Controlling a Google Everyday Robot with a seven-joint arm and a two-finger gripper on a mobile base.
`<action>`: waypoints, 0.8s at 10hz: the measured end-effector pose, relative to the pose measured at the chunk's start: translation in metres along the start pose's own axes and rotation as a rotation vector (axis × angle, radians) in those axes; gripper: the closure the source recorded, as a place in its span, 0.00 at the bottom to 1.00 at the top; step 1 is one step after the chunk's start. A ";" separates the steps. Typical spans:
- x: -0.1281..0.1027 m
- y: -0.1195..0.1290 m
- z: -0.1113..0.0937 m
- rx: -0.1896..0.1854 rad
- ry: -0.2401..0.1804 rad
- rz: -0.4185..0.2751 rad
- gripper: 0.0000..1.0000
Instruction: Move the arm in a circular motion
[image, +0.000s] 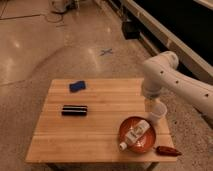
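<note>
The large glossy white arm (172, 80) reaches in from the right edge, bends at a rounded joint (161, 66) and points down over the right side of the wooden table (100, 130). Its pale tapered tip, the gripper (149, 102), hangs well above the tabletop. It is beside and slightly left of a small pale cup (159, 113).
On the table lie a blue sponge (76, 86), a black oblong object (74, 110), a red plate (144, 146) holding a white bottle (134, 136), and a small red object (167, 150) at the right front corner. A blue X (106, 51) marks the floor. A dark wall runs along the back right.
</note>
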 end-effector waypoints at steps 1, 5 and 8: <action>-0.031 -0.013 -0.005 0.006 0.006 -0.051 0.35; -0.141 -0.040 -0.010 0.017 0.023 -0.216 0.35; -0.221 -0.029 -0.015 0.025 0.015 -0.363 0.35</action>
